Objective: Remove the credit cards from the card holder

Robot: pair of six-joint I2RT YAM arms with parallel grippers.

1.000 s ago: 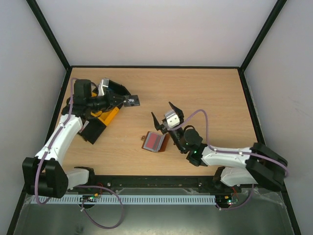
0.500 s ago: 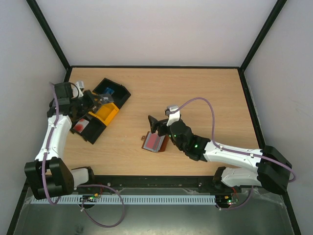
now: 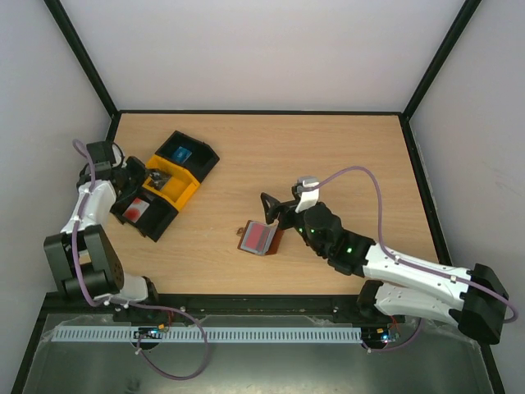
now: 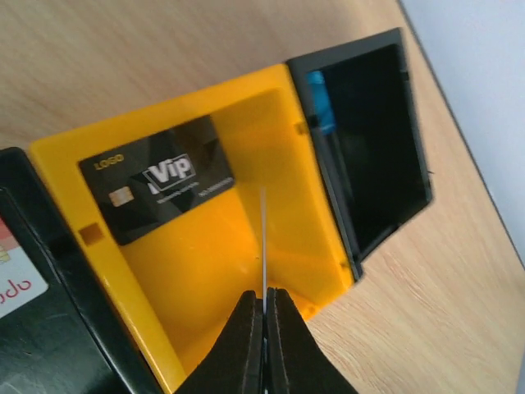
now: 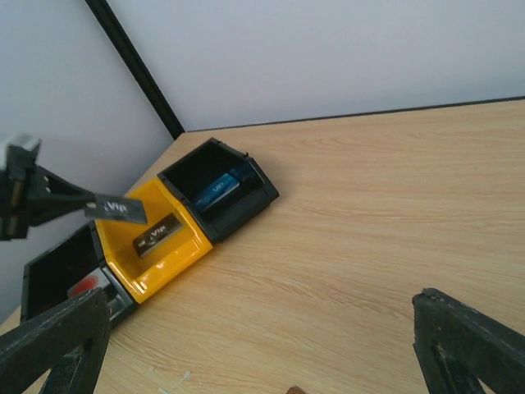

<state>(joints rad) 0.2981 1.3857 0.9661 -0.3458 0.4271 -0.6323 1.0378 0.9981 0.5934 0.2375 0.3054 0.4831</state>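
Left fingers (image 4: pixel 264 302) clamped on dark grey card (image 5: pixel 119 209), edge-on over yellow bin (image 4: pixel 164 111) at 10 o'clock of bench (image 3: pixel 344 156). Release low and flat, onto second dark card (image 4: pixel 160 189) lying there. Right fingers (image 3: pixel 276 212) wide open, empty, at 1 o'clock of card holder (image 3: pixel 277 240), mid-bench. Red card (image 3: pixel 257 237) sits in it: pinch free edge, slide out. Readable: "VIP" on both dark cards, "LOGO" on the lying one.

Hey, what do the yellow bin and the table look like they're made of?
The yellow bin: probably moulded plastic, smooth with a slight sheen, one even colour, crisp moulded walls. The table: wood-look top, perhaps laminate, matte, with fine straight grain lines.
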